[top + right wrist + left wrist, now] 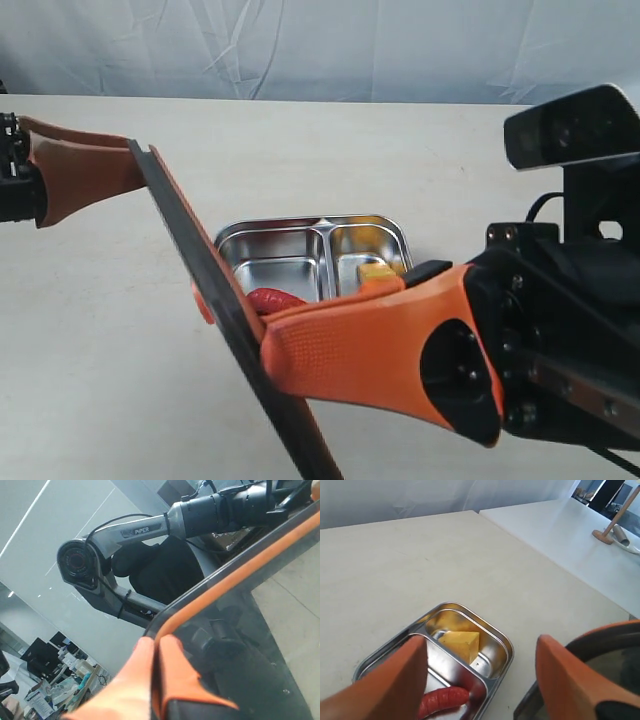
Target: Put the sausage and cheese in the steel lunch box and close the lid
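Observation:
The steel lunch box [300, 224] lies open on the table. The red sausage [275, 298] is in its large compartment and the yellow cheese [375, 271] in the small one. The dark lid [215, 290] is held tilted in the air in front of the box, and my right gripper [265, 325] is shut on its lower part. My left gripper [125, 160] is beside the lid's upper end. In the left wrist view that gripper [481, 642] is open above the box [502, 642], cheese [460, 644] and sausage [442, 699], with the lid [615, 655] behind one finger. The right wrist view shows the gripper [157, 642] pinching the lid's [250, 645] orange-rimmed edge.
A camera housing [575, 125] sits on the right arm at the right of the exterior view. A second table with a wooden tool [602, 535] lies beyond this one. The left arm [140, 530] rises behind the lid in the right wrist view.

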Motion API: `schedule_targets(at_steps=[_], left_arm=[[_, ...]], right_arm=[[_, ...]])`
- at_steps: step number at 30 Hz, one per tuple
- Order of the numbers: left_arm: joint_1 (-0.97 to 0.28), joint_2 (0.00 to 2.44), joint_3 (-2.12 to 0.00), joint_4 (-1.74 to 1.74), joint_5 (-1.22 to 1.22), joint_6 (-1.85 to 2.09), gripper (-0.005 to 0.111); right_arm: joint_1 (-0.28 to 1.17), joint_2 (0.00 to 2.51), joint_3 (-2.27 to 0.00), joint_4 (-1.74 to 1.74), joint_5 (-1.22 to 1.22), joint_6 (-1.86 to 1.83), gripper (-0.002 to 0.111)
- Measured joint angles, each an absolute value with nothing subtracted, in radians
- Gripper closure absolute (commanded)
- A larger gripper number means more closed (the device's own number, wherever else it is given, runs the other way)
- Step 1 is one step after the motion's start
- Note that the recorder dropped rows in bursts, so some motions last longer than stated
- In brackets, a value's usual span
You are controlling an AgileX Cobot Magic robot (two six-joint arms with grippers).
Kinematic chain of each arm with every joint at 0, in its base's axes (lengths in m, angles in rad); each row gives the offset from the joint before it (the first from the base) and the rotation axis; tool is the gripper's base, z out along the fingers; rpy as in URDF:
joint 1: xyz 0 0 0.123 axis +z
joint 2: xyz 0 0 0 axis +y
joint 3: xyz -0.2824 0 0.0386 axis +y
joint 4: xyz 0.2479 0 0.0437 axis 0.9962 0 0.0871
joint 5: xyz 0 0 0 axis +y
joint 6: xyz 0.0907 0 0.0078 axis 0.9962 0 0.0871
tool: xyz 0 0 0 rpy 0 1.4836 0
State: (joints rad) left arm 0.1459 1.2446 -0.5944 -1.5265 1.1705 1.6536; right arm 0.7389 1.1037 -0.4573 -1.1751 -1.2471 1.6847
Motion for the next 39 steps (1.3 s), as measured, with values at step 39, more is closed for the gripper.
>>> schedule_targets(at_steps=[39], left_arm=[[0.140, 1.205, -0.595, -1.708, 1.052, 1.503, 0.047]], right_arm=[[0.739, 1.016, -0.457, -1.162, -1.217, 1.683, 0.109]])
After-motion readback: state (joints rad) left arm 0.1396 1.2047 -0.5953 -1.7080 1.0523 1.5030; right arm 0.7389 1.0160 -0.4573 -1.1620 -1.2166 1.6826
